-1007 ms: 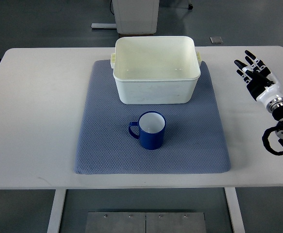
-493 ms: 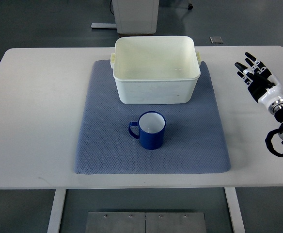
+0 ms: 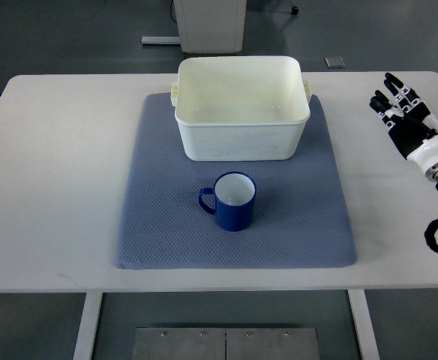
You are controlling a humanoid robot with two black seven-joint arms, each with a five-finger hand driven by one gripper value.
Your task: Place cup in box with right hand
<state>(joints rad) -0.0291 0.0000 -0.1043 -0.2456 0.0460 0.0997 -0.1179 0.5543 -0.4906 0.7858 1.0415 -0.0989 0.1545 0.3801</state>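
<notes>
Fingers [image 3: 396, 96] spread, empty; cup [image 3: 234, 201] near box [image 3: 241, 109].

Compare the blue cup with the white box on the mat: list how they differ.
Colour: the cup is dark blue with a white inside, the box cream white all over.
Shape: the cup is round with a loop handle pointing left; the box is rectangular with small tabs at its sides.
Size: the box is far larger and wider.
Position: the cup stands nearer the robot, the box at the far edge of the mat.
Both stand upright, open-topped and empty, on the mat.
</notes>
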